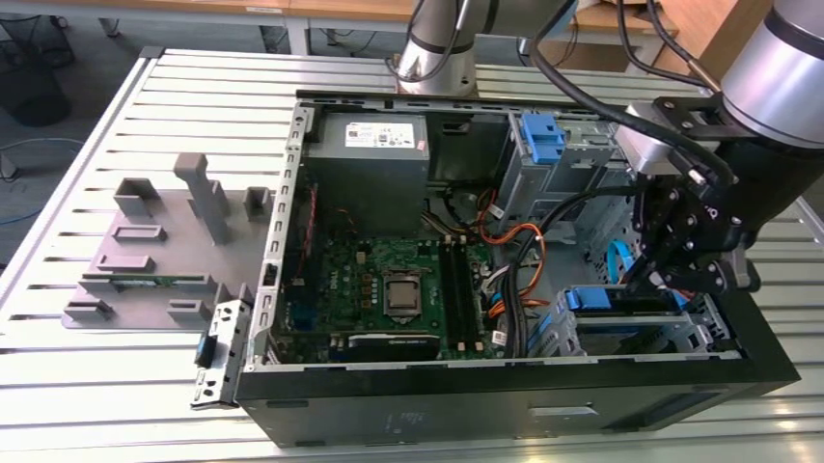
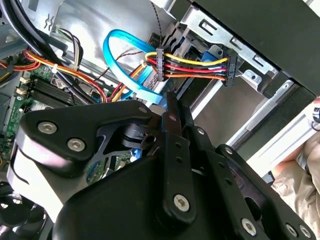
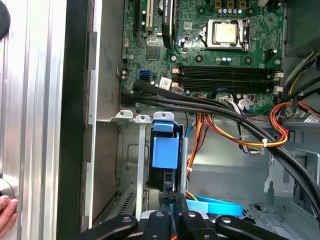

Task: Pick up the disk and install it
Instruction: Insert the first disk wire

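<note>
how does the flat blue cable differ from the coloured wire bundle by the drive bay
In the second wrist view, the blue cable is one flat band of a single colour, while the wire bundle is separate yellow, red, black and orange wires. The blue cable curls in a wide loop; the wire bundle runs nearly straight between two black connectors. Both hang inside the case just beyond the gripper.

A silver-jointed arm (image 1: 785,58) with black cables carries a black, screw-studded linkage hand (image 1: 682,275).
</note>
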`<state>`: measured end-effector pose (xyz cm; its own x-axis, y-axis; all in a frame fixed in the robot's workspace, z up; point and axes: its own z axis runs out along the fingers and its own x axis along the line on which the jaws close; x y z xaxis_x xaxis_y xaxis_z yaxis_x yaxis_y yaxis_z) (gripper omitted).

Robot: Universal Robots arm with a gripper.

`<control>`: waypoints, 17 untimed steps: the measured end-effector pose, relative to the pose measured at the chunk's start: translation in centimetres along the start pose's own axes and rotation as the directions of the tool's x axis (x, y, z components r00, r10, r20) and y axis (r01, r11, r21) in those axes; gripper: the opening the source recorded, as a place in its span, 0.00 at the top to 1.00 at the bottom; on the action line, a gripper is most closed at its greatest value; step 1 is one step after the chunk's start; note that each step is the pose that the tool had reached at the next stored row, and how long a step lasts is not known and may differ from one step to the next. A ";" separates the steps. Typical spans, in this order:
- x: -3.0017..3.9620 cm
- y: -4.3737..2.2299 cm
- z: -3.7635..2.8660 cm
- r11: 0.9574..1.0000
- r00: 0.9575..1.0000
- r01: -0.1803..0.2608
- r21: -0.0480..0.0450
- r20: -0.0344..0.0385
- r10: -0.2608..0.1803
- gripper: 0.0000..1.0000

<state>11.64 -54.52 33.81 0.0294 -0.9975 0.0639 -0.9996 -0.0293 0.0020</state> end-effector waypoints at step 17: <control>0.26 -0.07 -0.03 1.000 1.000 0.000 -0.004 0.000 0.000 0.84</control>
<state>11.72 -54.78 33.85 0.0297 -0.9975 0.0638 -0.9995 -0.0294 0.0061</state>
